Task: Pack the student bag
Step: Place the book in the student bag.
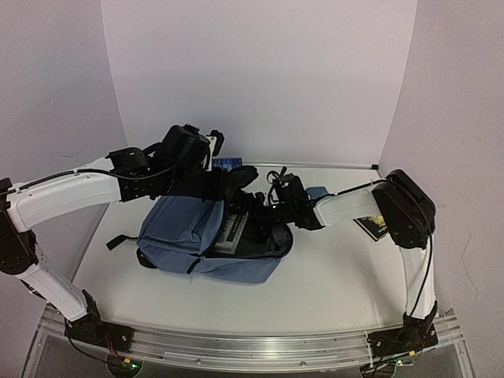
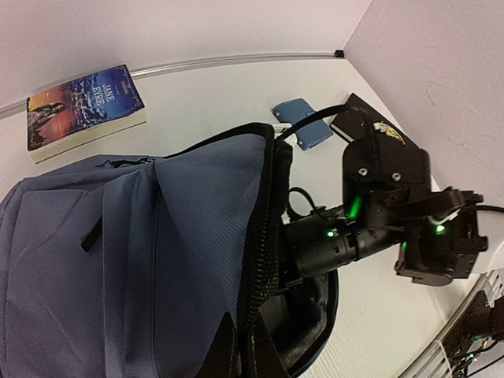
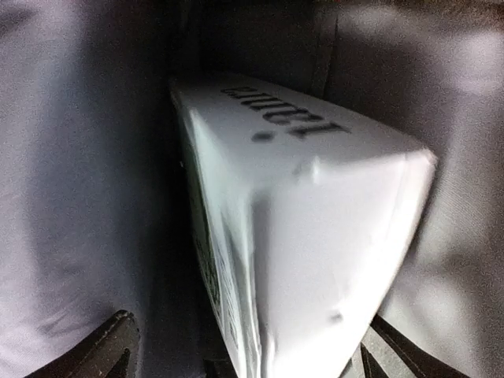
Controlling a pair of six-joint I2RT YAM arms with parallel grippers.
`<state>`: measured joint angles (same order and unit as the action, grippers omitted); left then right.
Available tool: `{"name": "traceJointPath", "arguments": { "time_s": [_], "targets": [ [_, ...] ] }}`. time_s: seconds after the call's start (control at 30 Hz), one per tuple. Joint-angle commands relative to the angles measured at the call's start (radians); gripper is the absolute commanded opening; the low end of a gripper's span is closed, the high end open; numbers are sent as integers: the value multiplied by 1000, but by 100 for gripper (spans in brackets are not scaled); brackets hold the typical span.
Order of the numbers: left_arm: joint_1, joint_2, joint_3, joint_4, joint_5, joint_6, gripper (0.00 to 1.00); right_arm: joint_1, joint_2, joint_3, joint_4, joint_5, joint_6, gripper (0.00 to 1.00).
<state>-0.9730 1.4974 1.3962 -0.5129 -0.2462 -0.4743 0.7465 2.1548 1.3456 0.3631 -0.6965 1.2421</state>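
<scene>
Right gripper [image 3: 256,353] is reaching deep inside the student bag [image 1: 181,232], jaws spread wider than the white book [image 3: 299,236] lying between them. One finger is standing clear of the book's side, so nothing is being pinched. Book is lying against the bag's dark lining, lettered face showing. Left gripper [image 1: 239,189] is working at the bag's open end, jaws pressed together, apparently pinching the zip rim and lifting it so the mouth is gaping. Bag itself is lying on its side on the tabletop [image 1: 339,276], mouth facing the right arm.

Progress, by my reading: one book is sitting inside, ungripped. Three items are waiting outside the bag: a Jane Eyre paperback [image 2: 83,110] beyond the bag's far side, plus a small blue case [image 2: 303,124] and a dark-covered book [image 2: 358,120] off the bag's open end. Remaining, I reckon: backing the right gripper out, loading those three, then zipping the mouth, which is standing undone.
</scene>
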Motion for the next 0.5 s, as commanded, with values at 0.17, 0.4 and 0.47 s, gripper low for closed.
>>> {"name": "traceJointPath", "arguments": {
  "time_s": [0.17, 0.4, 0.47],
  "targets": [
    [5, -48, -6, 78, 3, -12, 0, -2, -153, -7, -298, 125, -170, 80],
    [5, -52, -8, 85, 15, -12, 0, 4, -28, 92, -286, 101, -179, 70],
    [5, -52, -10, 85, 16, -13, 0, 8, -7, 114, -284, 115, -172, 70]
  ]
}}
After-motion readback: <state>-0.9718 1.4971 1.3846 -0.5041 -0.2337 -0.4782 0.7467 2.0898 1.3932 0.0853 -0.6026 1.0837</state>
